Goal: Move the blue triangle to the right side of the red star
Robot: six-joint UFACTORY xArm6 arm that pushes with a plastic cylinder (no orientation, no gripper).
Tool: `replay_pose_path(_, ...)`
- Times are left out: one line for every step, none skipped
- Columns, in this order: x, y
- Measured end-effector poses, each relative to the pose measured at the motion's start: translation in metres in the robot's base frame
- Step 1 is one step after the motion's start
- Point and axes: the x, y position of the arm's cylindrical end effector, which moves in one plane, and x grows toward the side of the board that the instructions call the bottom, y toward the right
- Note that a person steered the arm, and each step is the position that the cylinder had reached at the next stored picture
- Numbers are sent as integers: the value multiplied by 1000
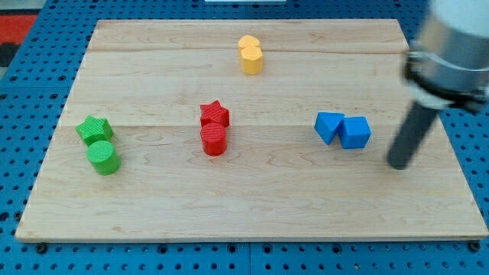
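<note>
The blue triangle (329, 126) lies right of the board's middle, touching a blue cube (355, 132) on its right. The red star (215, 115) sits near the board's centre with a red cylinder (214, 140) touching it just below. My tip (397, 163) rests on the board to the right of and slightly below the blue cube, a short gap away from it. The blue triangle is well to the right of the red star, with bare wood between them.
Two yellow blocks (250, 55) stand touching at the top centre. A green star (95, 129) and green cylinder (102, 157) sit at the left. The wooden board (153, 206) lies on a blue pegboard surface (30, 260).
</note>
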Motion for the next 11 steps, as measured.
replay_pose_path(-1,22)
replay_pose_path(-3,28)
replay_pose_path(-10,38)
replay_pose_path(-33,75)
replay_pose_path(-55,3)
replay_pose_path(-72,-83)
replay_pose_path(-75,-119)
replay_pose_path(-83,-131)
replay_pose_path(-91,-170)
replay_pose_path(-91,-210)
replay_pose_path(-87,-160)
